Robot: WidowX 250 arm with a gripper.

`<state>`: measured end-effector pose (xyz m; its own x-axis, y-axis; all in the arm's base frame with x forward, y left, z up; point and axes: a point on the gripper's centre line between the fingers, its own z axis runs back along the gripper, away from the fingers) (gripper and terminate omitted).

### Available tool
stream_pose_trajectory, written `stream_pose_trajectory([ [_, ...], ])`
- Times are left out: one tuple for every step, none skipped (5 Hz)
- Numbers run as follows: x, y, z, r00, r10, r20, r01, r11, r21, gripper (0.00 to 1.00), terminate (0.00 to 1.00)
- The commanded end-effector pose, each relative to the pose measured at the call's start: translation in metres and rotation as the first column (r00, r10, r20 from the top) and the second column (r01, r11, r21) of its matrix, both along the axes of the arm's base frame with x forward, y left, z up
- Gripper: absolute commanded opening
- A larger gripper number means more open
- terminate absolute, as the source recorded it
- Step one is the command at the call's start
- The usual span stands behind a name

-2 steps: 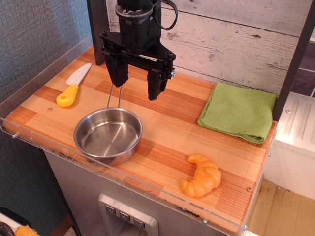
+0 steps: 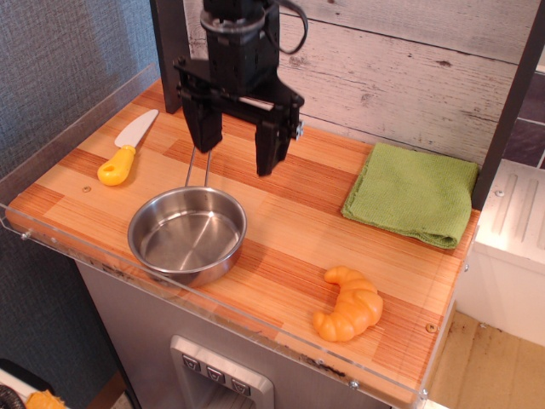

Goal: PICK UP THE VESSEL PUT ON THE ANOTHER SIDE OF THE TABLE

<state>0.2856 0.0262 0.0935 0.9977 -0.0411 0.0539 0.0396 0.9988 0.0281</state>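
Note:
The vessel (image 2: 187, 236) is a shallow shiny steel pan at the front left of the striped wooden table (image 2: 281, 256), with its thin two-wire handle (image 2: 197, 167) pointing to the back. My black gripper (image 2: 237, 159) hangs open and empty above the handle, behind the pan bowl. Its left finger is over the handle's far end and its right finger stands to the right of it. It touches nothing.
A white knife with a yellow handle (image 2: 126, 148) lies at the left. A folded green cloth (image 2: 414, 192) lies at the back right. An orange croissant (image 2: 348, 304) lies at the front right. A clear acrylic rim (image 2: 213, 304) edges the table.
The gripper, the pan and other objects have not moved.

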Motion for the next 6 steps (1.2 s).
stream_pose_trajectory([
  [-0.023,0.006,0.000,0.991,-0.129,0.015,0.129,0.991,-0.015,1.00,0.00],
  [-0.031,0.008,-0.006,0.971,-0.236,0.040,0.236,0.972,-0.006,1.00,0.00],
  [-0.037,0.007,-0.022,0.954,-0.295,0.057,0.295,0.956,0.011,1.00,0.00],
  [-0.041,0.002,-0.034,0.949,-0.310,0.054,0.310,0.951,0.007,1.00,0.00],
  [-0.043,-0.004,-0.050,0.952,-0.306,0.025,0.306,0.952,-0.002,1.00,0.00],
  [-0.043,-0.003,-0.062,0.963,-0.270,-0.016,0.270,0.963,0.021,1.00,0.00],
])
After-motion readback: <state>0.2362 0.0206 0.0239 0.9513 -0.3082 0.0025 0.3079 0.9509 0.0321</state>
